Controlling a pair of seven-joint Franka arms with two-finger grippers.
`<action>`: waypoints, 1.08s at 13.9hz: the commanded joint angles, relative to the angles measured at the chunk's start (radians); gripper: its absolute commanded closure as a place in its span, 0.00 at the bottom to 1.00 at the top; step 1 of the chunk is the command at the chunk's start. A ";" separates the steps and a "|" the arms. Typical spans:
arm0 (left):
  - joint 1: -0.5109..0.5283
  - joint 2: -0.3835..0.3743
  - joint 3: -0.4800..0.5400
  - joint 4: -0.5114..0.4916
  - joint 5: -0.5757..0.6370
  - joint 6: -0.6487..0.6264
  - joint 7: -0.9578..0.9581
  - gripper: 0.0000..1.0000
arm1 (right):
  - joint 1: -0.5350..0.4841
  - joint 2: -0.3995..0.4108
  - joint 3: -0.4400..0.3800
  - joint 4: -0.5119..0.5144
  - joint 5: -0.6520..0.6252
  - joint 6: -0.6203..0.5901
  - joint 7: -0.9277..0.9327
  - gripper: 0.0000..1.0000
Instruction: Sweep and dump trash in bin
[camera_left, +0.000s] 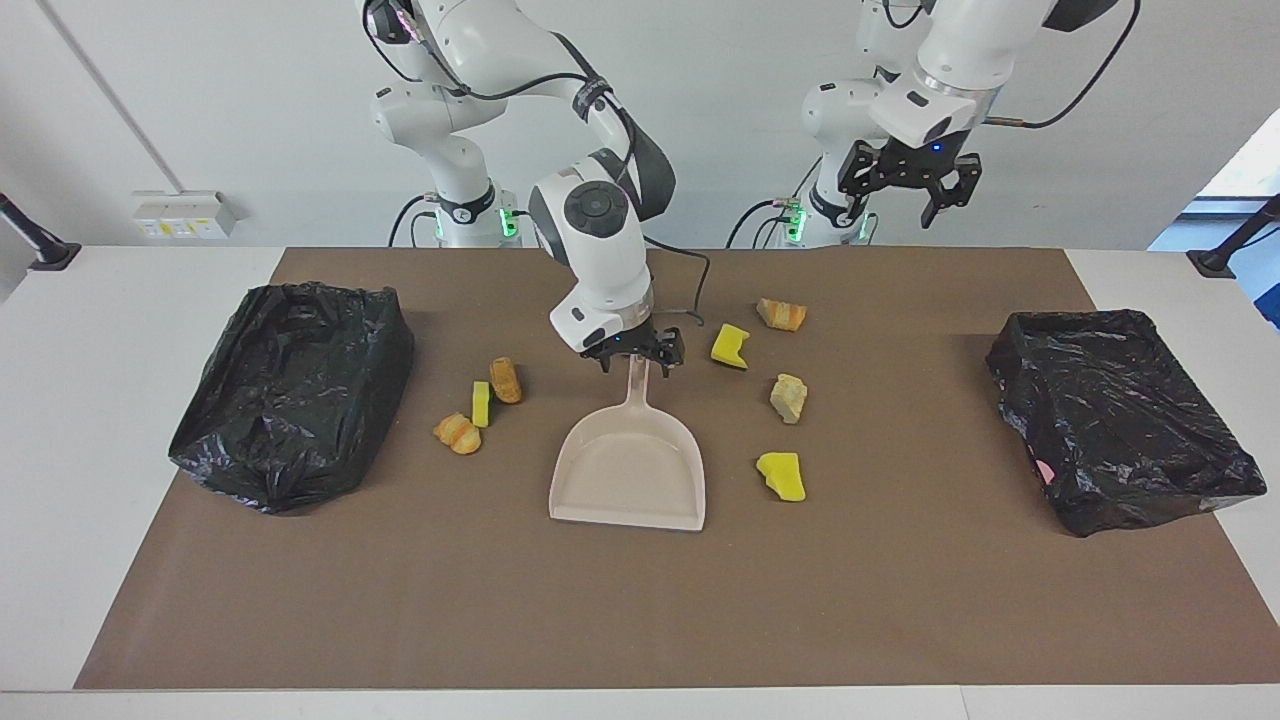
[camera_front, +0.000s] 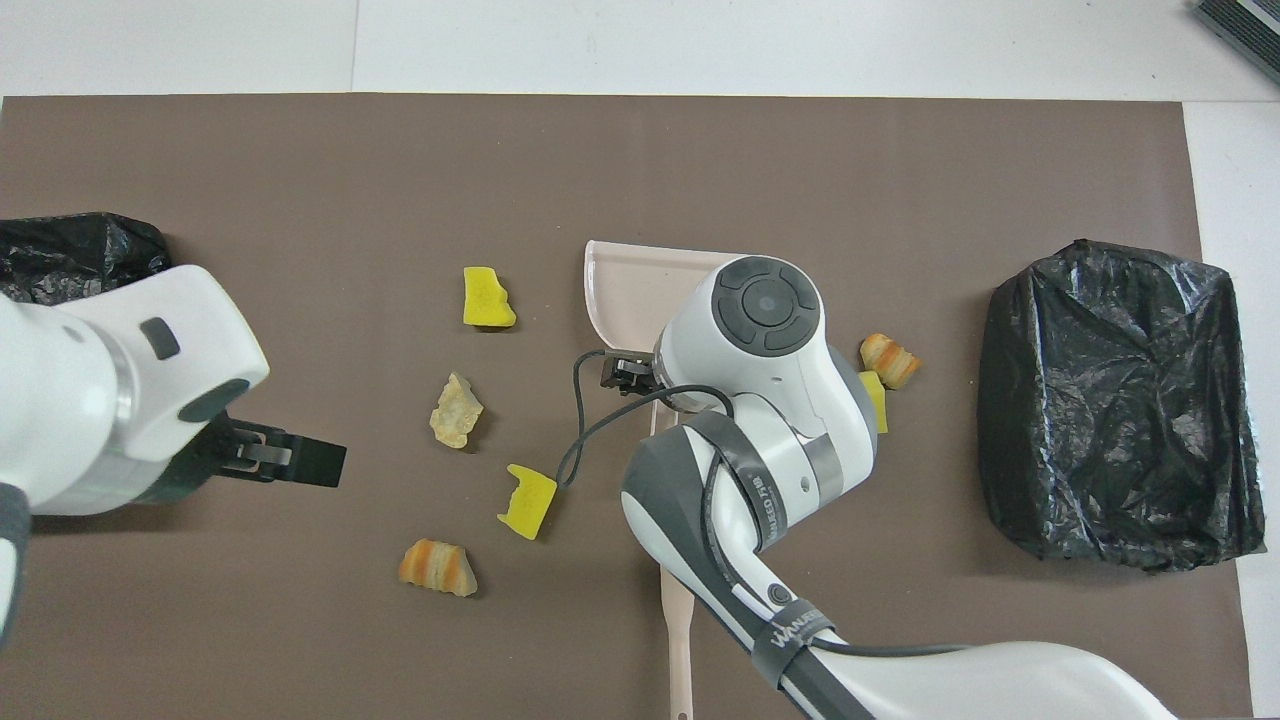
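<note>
Right gripper (camera_left: 637, 359) coming down over the dustpan (camera_left: 628, 470) handle, fingers spread above it and not yet closed on it. The placement suits a grasp at the handle end, which would leave the pan mouth free to receive trash. Left gripper (camera_left: 908, 192) raised in the air over the left arm's end of the mat (camera_left: 640, 620), fingers spread, holding nothing; it probably comes for the brush (camera_front: 678, 610), whose pale handle shows in the overhead view just nearer the robots than the dustpan handle.

Dustpan: flat on the mat at mid-tabletop, long axis running toward and away from the robots, handle toward the robots, open mouth away from them. The brush lies roughly in line with it.

Trash: seven pieces on the mat, none in the pan. Toward the right arm's end, close together, an orange lump (camera_left: 506, 380), a yellow sponge piece (camera_left: 481, 403) and a second orange lump (camera_left: 458, 434). Toward the left arm's end, more spread out, a striped orange lump (camera_left: 781, 314), a notched yellow piece (camera_left: 730, 346), a tan lump (camera_left: 788, 397) and a yellow wedge (camera_left: 781, 475).

One bin (camera_left: 290, 390) lined in black plastic stands at the right arm's end, a second bin (camera_left: 1115, 415) at the left arm's end, so either cluster has a bin on its own side.
</note>
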 joint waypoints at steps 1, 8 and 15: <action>-0.080 -0.056 0.017 -0.128 -0.026 0.089 -0.095 0.00 | -0.001 0.014 -0.004 0.000 0.012 0.019 0.017 0.00; -0.232 -0.070 0.017 -0.302 -0.052 0.264 -0.227 0.00 | 0.006 0.022 -0.004 -0.022 0.000 0.013 0.009 0.53; -0.252 -0.061 0.015 -0.389 -0.080 0.363 -0.224 0.00 | -0.009 0.025 -0.006 0.003 -0.032 -0.030 -0.037 1.00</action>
